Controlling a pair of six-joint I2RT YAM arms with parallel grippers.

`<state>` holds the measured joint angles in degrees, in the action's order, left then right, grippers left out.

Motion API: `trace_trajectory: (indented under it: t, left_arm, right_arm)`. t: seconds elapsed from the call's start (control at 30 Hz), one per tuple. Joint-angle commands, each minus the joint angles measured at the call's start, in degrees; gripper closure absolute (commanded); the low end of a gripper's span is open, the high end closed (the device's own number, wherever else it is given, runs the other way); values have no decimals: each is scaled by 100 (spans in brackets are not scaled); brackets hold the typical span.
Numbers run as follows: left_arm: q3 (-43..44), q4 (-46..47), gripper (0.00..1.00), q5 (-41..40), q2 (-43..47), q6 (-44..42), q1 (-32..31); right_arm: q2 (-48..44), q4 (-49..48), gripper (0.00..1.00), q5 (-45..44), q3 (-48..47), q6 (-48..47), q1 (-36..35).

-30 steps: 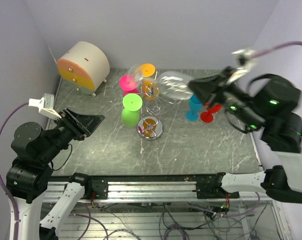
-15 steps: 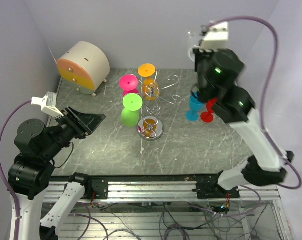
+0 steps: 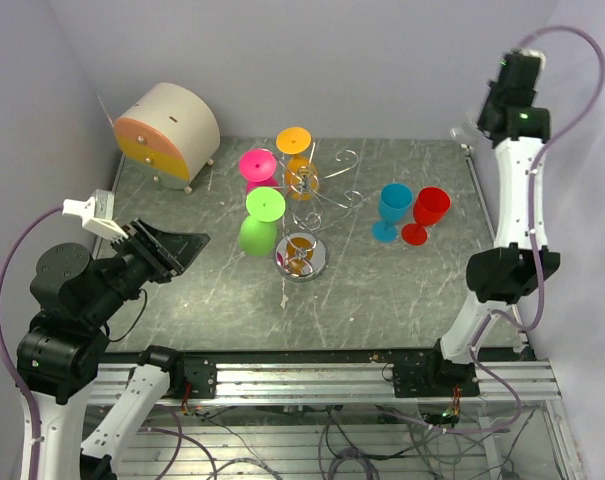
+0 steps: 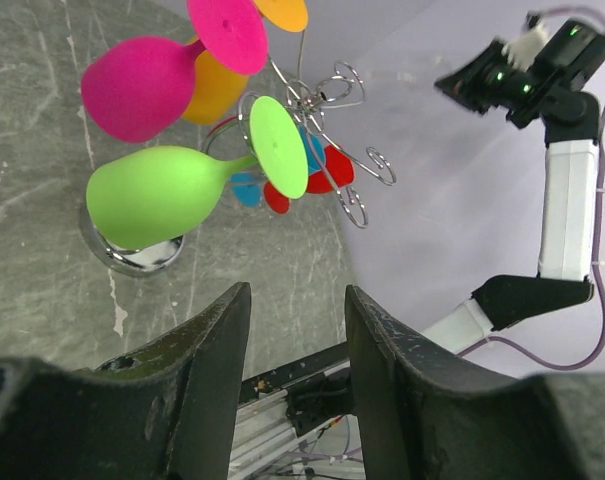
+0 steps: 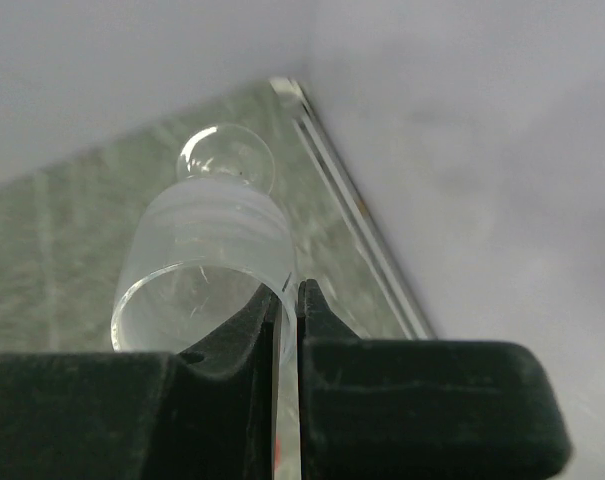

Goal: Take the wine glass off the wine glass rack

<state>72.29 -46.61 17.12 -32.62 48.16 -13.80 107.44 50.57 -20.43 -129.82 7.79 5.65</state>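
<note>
Change since a second ago: your right arm was high beside the rack's right hooks with the glass. It has since swung down and back to the far right corner, carrying the glass away.

Right gripper: jaws narrowed to a slit, pinching the rim wall of the clear wine glass. The bowl lies left of the fingers and the foot points away from the gripper, toward the worktop edge beyond.

Left gripper: jaws about half open, nothing between them, touching nothing; barely shifted.

Ahead of the left gripper stands the wine glass rack. A green glass hangs nearest, with a pink glass and an orange glass beyond it. The hooks on its far side are bare.

Well below the right gripper and to its left, a blue glass and a red glass stand upright on the worktop, just beside each other.
</note>
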Motion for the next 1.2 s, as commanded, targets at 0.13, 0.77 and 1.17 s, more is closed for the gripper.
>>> trace_trajectory:
  t: [0.13, 0.77, 1.17]
  left_arm:
    - [-86, -152, 47, -157, 90, -242, 9]
    - [-419, -454, 49, -301, 204, -339, 14]
    - [-526, -608, 49, -334, 195, -307, 9]
  right_arm:
    - [-838, 306, 100, 1672, 1852, 726, 1296]
    - [-1357, -47, 100, 984, 3764, 561, 1056]
    - [-1318, -88, 100, 537, 4140, 442, 789]
